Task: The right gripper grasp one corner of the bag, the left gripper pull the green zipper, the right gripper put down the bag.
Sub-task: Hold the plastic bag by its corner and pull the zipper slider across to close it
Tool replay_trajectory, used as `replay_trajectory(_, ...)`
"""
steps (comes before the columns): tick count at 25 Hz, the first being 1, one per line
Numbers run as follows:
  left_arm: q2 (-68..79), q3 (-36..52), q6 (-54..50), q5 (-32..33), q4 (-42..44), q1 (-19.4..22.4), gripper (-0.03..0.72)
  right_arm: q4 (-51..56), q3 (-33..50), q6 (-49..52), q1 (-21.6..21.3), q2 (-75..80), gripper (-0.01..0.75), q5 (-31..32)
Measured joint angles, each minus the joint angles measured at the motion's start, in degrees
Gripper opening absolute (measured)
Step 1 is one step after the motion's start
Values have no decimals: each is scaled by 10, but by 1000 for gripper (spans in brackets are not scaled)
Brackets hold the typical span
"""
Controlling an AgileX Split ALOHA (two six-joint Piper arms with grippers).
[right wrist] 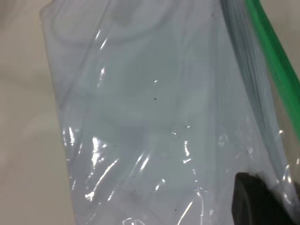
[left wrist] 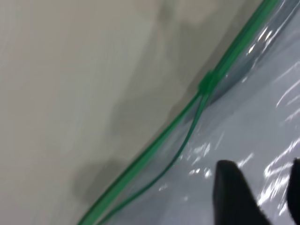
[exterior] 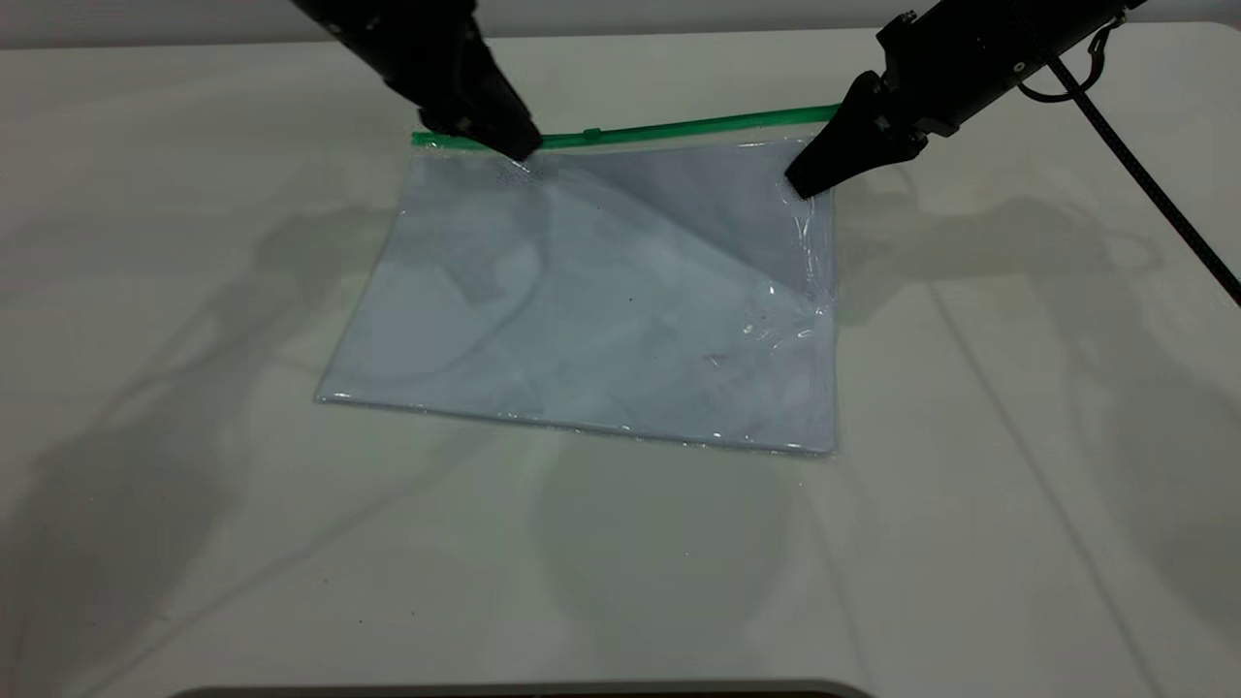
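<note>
The right end effector (exterior: pixel 807 184) pinched the bag (exterior: pixel 601 301) corner toward the tabletop's (exterior: pixel 194 242) far edge, steadying it; the left end effector (exterior: pixel 519 150) neared the green zipper (exterior: pixel 679 126), its jaws partly open.

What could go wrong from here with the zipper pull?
1. The left hand is over the bag's zipper edge, just left of the slider tab, so it may close on film instead.
2. The right hand pinches only a corner; wrinkles there suggest it could slip when the green zipper is pulled.
</note>
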Motion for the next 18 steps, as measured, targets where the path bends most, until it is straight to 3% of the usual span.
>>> replay_trajectory(3,0,-5,0,-8,-19,-7,485,0,0,0,1,0,33,16)
replay_trajectory(5,0,-18,1,-10,-34,-11,500,1,0,-1,6,0,33,19)
replay_trajectory(12,17,-69,-1,9,-46,-15,460,15,0,-16,15,0,33,36)
replay_trajectory(18,43,-87,-33,30,0,-15,454,16,0,-20,15,0,33,50)
